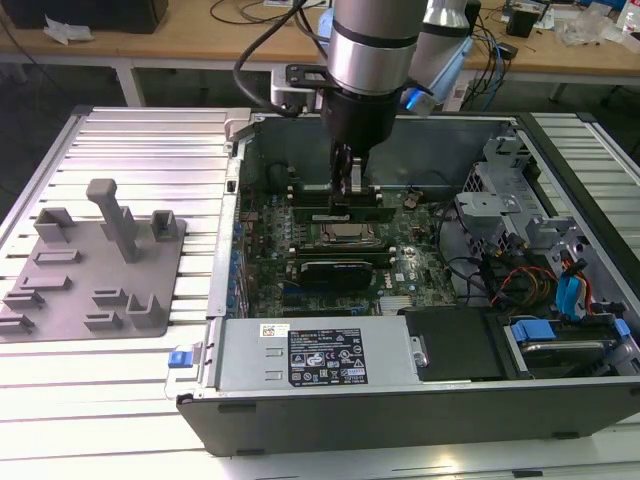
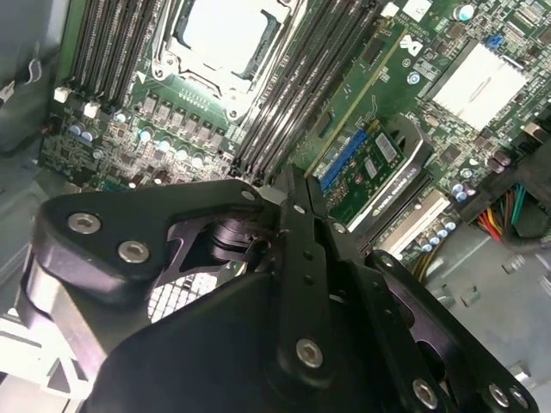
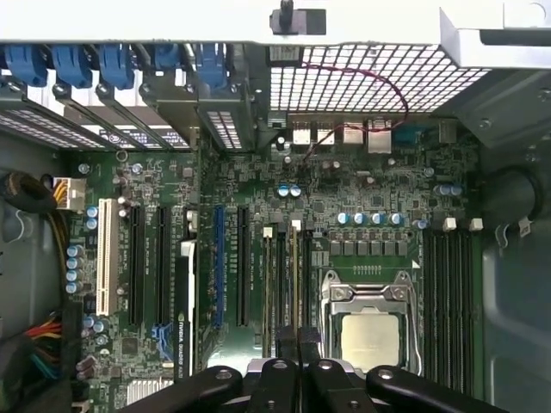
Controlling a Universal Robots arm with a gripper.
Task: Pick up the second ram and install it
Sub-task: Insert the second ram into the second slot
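The black two-fingered gripper (image 3: 295, 337) has its fingertips drawn close about the middle of the second ram (image 3: 293, 275), a thin dark green-black memory stick with a pale top edge. The stick runs straight in between them, so I judge that they are pinching it. The stick is held on edge above the long black plastic memory slots (image 3: 269, 284), just beside the square silver CPU socket (image 3: 370, 331). Its long axis lies along its slot, parallel to the socket's side, and points from the gripper toward the perforated grey metal rear wall (image 3: 362, 86). In the exterior view that line runs across, left to right. It is not yet seated. To do this step well, the stick should be kept level and true to the slot. The push should go straight down without rocking, so that both ends go in evenly.
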